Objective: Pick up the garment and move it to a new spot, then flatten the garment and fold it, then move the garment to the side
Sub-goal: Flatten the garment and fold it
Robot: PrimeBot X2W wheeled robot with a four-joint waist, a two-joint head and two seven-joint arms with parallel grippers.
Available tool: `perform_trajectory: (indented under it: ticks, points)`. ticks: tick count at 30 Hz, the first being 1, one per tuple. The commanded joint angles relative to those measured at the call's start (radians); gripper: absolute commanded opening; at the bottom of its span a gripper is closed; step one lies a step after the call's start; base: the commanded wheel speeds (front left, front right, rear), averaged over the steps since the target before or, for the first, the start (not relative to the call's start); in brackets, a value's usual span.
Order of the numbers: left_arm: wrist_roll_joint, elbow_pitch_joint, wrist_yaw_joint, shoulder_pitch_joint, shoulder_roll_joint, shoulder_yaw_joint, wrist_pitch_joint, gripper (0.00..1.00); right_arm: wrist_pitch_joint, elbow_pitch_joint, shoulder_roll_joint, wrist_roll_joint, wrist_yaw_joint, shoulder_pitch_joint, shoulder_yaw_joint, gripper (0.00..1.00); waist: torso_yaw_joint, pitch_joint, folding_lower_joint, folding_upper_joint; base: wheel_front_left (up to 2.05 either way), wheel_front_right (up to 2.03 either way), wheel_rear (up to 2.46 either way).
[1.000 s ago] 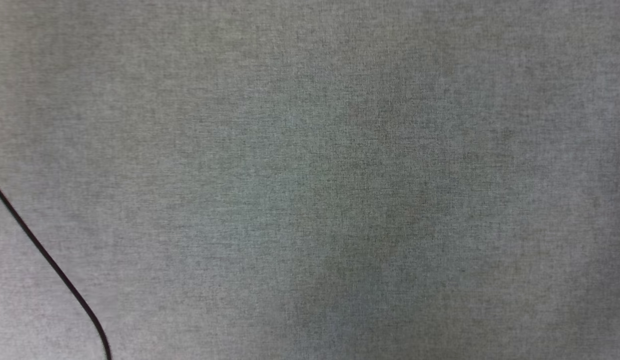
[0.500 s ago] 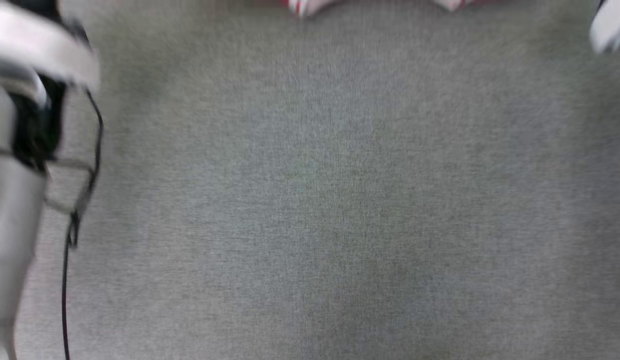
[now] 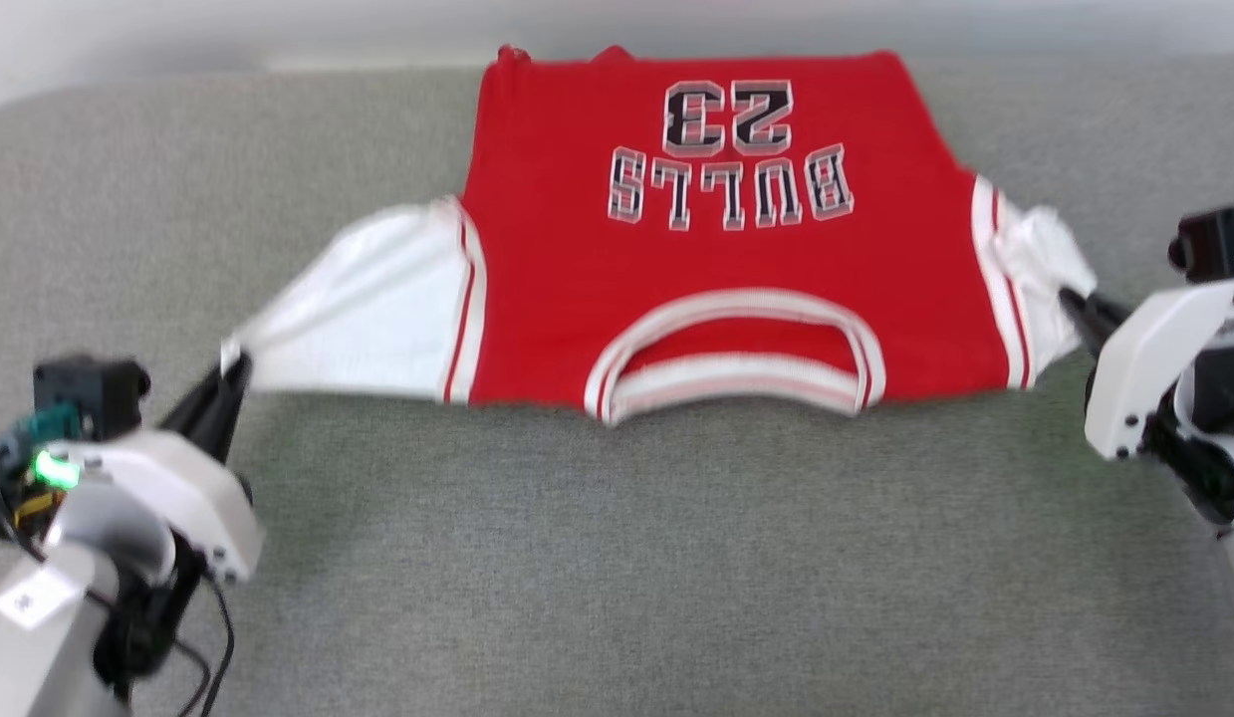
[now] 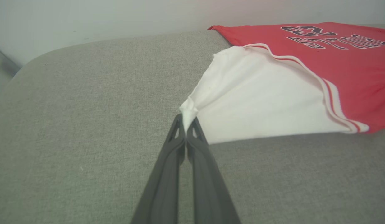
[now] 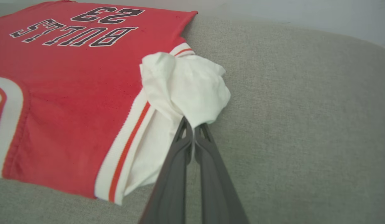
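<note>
The garment [image 3: 716, 269], a red jersey T-shirt with white sleeves and black-and-white lettering, lies spread front-up on the grey table, its striped neckline towards me. My left gripper [image 3: 233, 366] is shut on the tip of the stretched-out white sleeve [image 4: 257, 102], pinched between its dark fingers [image 4: 167, 161]. My right gripper [image 3: 1073, 299] is shut on the other white sleeve [image 5: 186, 90], which is bunched and crumpled at the fingertips. The garment's far hem reaches the table's back edge.
The grey fabric-covered table [image 3: 617, 558] spreads wide in front of the garment. Its rounded far-left corner [image 4: 40, 59] meets a pale wall [image 4: 102, 15]. A black cable [image 3: 218, 637] hangs by my left arm at the lower left.
The head camera has swung up from bare table surface, so the whole garment and both grippers have come into view. Any real motion of the garment cannot be told apart from this.
</note>
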Motion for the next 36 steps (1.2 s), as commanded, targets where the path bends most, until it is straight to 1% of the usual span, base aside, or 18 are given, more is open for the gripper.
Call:
perform_trajectory:
  ticks: [1,2,3,8,12,14,19,23,29,32,33,34,36]
  points:
    - [-0.008,-0.009,0.018,0.047,0.022,0.007,0.01,0.0,0.021,-0.004,-0.012,0.02,-0.002,0.041,-0.02,0.0,-0.019,-0.052,0.0003,0.0,0.0,0.0,0.0]
    - [-0.024,-0.049,0.038,0.119,0.037,0.009,0.025,0.0,0.057,-0.03,-0.01,0.053,-0.002,0.091,-0.034,0.0,-0.024,-0.074,0.0003,0.0,0.0,0.0,0.0]
    - [-0.024,-0.049,0.038,0.119,0.037,0.009,0.025,0.0,0.057,-0.03,-0.01,0.053,-0.002,0.091,-0.034,0.0,-0.024,-0.074,0.0003,0.0,0.0,0.0,0.0]
    - [-0.062,-0.152,0.079,0.279,0.061,0.006,0.058,0.0,0.137,-0.112,-0.037,0.088,-0.002,0.226,-0.065,0.0,-0.031,-0.111,0.0003,0.0,0.0,0.0,0.0]
    - [-0.084,-0.231,0.105,0.384,0.083,-0.004,0.09,0.0,0.218,-0.187,-0.054,0.106,-0.002,0.336,-0.09,0.0,-0.031,-0.131,0.0003,0.0,0.0,0.0,0.0]
    - [-0.096,-0.266,0.115,0.43,0.091,-0.01,0.107,0.0,0.273,-0.221,-0.046,0.126,-0.002,0.394,-0.113,0.0,-0.031,-0.138,0.0003,0.0,0.0,0.0,0.0]
    - [-0.139,-0.338,0.122,0.526,0.108,-0.034,0.161,0.0,0.415,-0.341,-0.033,0.144,-0.002,0.533,-0.144,0.0,-0.03,-0.153,0.0003,0.0,0.0,0.0,0.0]
    - [-0.182,-0.372,0.128,0.572,0.092,-0.021,0.151,0.0,0.504,-0.428,-0.019,0.133,-0.002,0.615,-0.182,0.0,-0.033,-0.154,0.0003,0.0,0.0,0.0,0.0]
    - [-0.186,-0.41,0.125,0.575,0.096,-0.028,0.159,0.0,0.555,-0.498,-0.002,0.101,-0.002,0.66,-0.218,0.0,-0.033,-0.143,0.0003,0.0,0.0,0.0,0.0]
    - [-0.179,-0.432,0.119,0.552,0.097,-0.037,0.173,0.0,0.572,-0.518,0.002,0.098,-0.002,0.662,-0.235,0.0,-0.019,-0.132,0.0003,0.0,0.0,0.0,0.0]
    - [-0.185,-0.446,0.117,0.547,0.092,-0.038,0.177,0.0,0.577,-0.528,0.001,0.101,-0.002,0.662,-0.244,0.1,-0.011,-0.128,0.0003,0.0,0.0,0.0,0.0]
    - [-0.188,-0.46,0.116,0.545,0.088,-0.039,0.179,0.0,0.585,-0.534,0.004,0.105,-0.002,0.661,-0.259,1.0,-0.003,-0.123,0.0003,0.0,0.0,0.0,0.0]
    - [-0.183,-0.496,0.121,0.538,0.091,-0.042,0.187,0.0,0.621,-0.562,-0.001,0.116,-0.002,0.661,-0.276,1.0,0.017,-0.108,0.0003,0.0,0.0,0.0,0.0]
